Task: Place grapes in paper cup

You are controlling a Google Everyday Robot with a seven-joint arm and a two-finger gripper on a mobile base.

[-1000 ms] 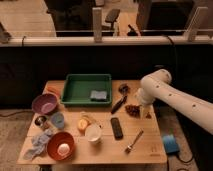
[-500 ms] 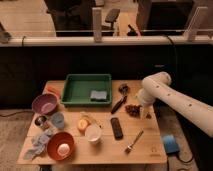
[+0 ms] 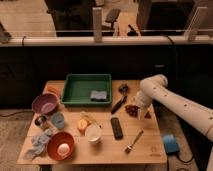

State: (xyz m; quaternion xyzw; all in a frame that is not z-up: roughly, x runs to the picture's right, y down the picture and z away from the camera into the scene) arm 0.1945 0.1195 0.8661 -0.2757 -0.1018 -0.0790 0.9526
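Note:
The grapes [image 3: 131, 109], a small dark reddish bunch, lie on the wooden table [image 3: 150, 150] right of centre. My gripper [image 3: 139, 108] hangs at the end of the white arm [image 3: 165, 97] that reaches in from the right. It sits low over the right side of the bunch, open, and partly hides the berries. The paper cup [image 3: 93, 133], white with a pale inside, stands upright near the table's front, well left of the grapes.
A black remote [image 3: 116, 127] lies between cup and grapes, and a fork lies in front of the grapes. A green tray [image 3: 75, 90] holds a sponge [image 3: 98, 95] at the back. An orange fruit [image 3: 82, 124], light-blue cup [image 3: 58, 120], red bowl [image 3: 52, 150] and purple bowl [image 3: 45, 104] are on the left.

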